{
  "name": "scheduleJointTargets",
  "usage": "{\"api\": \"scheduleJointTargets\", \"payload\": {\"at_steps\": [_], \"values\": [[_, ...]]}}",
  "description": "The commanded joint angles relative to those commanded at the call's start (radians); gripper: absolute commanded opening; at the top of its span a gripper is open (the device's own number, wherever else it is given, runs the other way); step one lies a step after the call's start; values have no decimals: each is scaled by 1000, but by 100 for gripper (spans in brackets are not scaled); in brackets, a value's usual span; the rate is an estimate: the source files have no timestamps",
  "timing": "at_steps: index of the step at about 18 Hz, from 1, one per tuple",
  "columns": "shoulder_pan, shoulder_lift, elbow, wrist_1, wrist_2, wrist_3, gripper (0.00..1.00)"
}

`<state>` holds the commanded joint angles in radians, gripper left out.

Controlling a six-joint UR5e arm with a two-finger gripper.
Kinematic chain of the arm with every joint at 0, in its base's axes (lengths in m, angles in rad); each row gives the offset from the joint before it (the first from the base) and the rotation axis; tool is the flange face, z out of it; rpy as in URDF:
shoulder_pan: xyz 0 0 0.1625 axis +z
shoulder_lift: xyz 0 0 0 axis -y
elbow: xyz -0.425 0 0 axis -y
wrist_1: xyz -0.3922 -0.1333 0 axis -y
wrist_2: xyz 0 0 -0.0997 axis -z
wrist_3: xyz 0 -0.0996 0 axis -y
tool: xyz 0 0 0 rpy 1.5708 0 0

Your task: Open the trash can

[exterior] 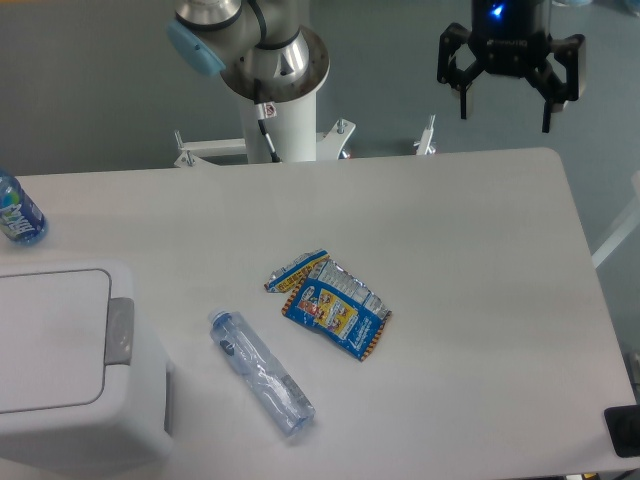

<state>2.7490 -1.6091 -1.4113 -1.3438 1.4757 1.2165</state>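
Currently trash can [70, 365] white, boxy, lid flat down; gripper [505, 105] fingers apart.

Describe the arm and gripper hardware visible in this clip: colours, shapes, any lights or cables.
The gripper is black, with two angular linkage fingers and a glowing blue light above. The arm is silver-grey metal with a light-blue joint cap, on a white column base where a thin black cable runs down.

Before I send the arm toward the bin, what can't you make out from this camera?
- Trash can: its left and bottom run past the frame edges; only the lid, grey push tab and part of the white body show.
- Blue-labelled bottle: cut by the left edge.
- Gripper: its fingers are spread, but its height above the table cannot be judged from one view.
- Snack wrapper: print too small to read.
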Motion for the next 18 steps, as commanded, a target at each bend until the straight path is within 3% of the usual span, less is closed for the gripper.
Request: {"api": "scheduleJointTargets", "payload": {"at_steps": [6, 12, 18], "values": [[-92, -21, -5, 78, 8, -257, 100], [-218, -38, 2, 97, 3, -599, 100], [-389, -104, 6, 227, 2, -891, 100]]}}
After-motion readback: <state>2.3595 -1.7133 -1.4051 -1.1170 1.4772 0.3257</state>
